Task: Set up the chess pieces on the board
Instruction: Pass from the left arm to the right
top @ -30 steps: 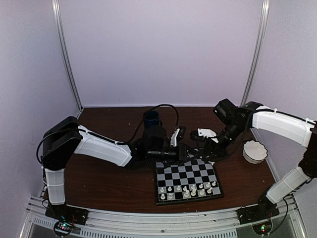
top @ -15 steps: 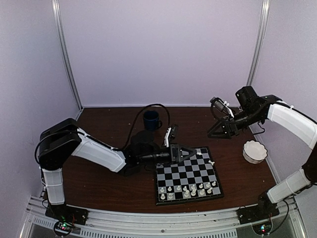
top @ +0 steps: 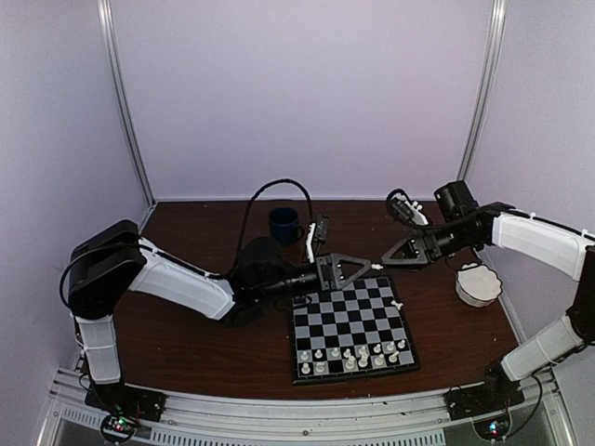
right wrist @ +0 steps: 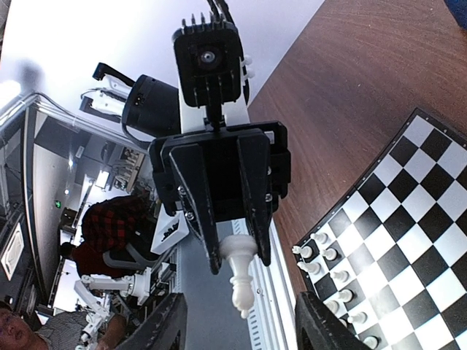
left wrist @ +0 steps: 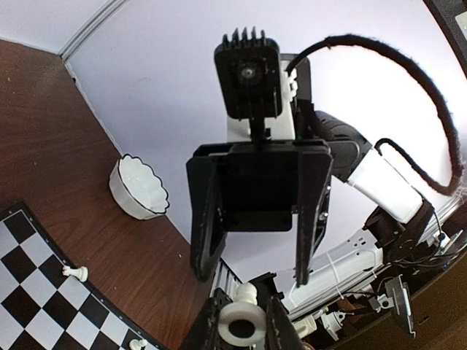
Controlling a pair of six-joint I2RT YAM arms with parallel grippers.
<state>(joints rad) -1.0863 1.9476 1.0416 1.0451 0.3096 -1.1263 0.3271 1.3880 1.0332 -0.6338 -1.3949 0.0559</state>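
The board (top: 349,316) lies at the table's front centre, with several white chess pieces (top: 358,353) in its two near rows and one (top: 397,304) by its right edge. Above the board's far edge my left gripper (top: 363,268) is shut on a white chess piece (right wrist: 242,281) by its base, head pointing away from the fingers. In the left wrist view the piece's round underside (left wrist: 241,324) sits between the fingers. My right gripper (top: 385,262) faces it tip to tip, a short way off, open with nothing between its fingers (left wrist: 204,248).
A white scalloped bowl (top: 477,283) stands right of the board. A dark blue mug (top: 284,223) stands at the back, behind the left arm. A black cable loops above the left wrist. Purple walls close in the table's back and sides.
The two grippers were together over the board's far edge. The right gripper opened, swung away to the right, then came back facing the left gripper, which rose slightly with the piece.
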